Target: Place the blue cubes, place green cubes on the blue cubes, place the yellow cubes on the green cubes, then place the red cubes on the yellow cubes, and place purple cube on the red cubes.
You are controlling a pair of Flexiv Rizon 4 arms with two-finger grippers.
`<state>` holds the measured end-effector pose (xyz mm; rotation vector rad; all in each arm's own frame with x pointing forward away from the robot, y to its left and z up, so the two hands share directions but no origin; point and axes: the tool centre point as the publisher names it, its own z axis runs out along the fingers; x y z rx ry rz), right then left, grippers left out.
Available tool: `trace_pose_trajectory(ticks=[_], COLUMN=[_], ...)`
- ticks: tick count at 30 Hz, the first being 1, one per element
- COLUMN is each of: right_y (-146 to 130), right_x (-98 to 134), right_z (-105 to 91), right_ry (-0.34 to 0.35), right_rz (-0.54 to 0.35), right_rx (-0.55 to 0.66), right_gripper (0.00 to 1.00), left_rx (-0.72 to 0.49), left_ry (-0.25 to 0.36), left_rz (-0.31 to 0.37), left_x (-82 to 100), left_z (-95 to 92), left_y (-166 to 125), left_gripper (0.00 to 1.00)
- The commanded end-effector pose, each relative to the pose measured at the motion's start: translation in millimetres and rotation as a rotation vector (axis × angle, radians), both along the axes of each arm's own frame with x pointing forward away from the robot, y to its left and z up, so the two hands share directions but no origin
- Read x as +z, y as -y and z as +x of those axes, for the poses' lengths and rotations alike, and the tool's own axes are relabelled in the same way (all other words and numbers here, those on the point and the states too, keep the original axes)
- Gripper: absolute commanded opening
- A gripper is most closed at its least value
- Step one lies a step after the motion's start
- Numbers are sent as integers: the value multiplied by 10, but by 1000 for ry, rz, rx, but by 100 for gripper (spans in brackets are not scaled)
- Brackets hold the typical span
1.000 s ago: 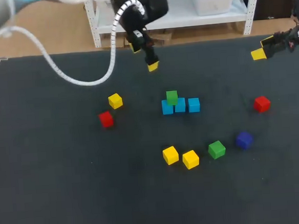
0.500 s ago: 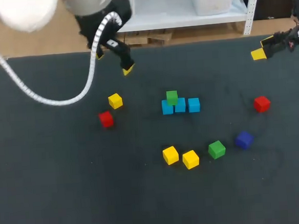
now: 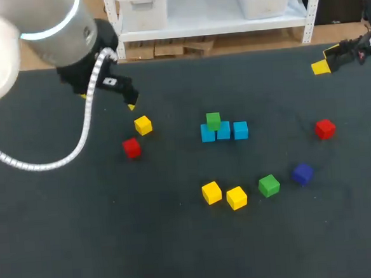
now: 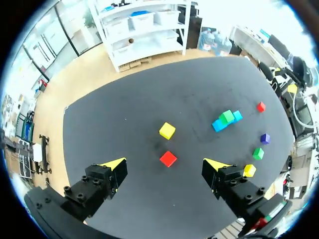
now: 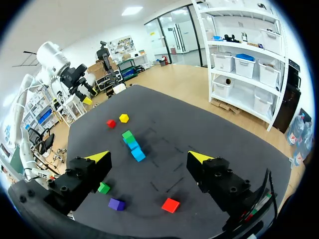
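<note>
The left pincer [image 4: 163, 163] hangs high over the counter [image 3: 84, 235] with its jaws spread wide and nothing in them. It is well to the left-arm side of the blue row [image 3: 223, 132]. A red cube [image 3: 131, 147] lies beneath it and a yellow cube [image 3: 143, 125] just beyond, the two near each other but apart.

The step looks like a pick from this pair, and since yellow comes before red, the yellow cube is the likelier one. To do it well, the pincer should centre over that cube, square its jaws to the flat sides, and come straight down so the outer finger clears the red one.

The blue row is three cubes touching, with one green cube [image 3: 213, 120] resting across its left and middle cubes. A second green probably belongs up there before any yellow.

That loose green cube [image 3: 269, 185] sits on the robot's side of the row, beside two more yellow cubes [image 3: 211, 192] and the purple cube [image 3: 302, 173]. A second red cube [image 3: 325, 128] lies well off the row's right end. The right pincer [image 5: 148, 157], wide and empty, waits farther off that way, out of the path.
</note>
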<state>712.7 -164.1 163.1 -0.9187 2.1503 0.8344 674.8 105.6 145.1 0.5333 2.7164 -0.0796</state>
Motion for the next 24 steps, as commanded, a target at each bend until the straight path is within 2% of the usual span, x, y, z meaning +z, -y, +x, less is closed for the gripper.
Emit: trace_pose_trajectory(ticks=[1,7,19,24], right_y=[0,0,0,0], right_x=[-5,-5,-5,-5], right_z=[0,0,0,0], right_ry=[2,2,2,2], right_rz=[2,2,2,2], right_rx=[1,1,1,1], right_gripper=[100,100,100,100], left_rx=[8,40,8,-13], left_ry=[386,431,481,469], left_rz=[-173,-219,-199,-191], left_x=[-77,-5,372,516], left_z=[-58,52,248,255], left_y=[-100,-203,-148,-111], left_gripper=[100,100,100,100])
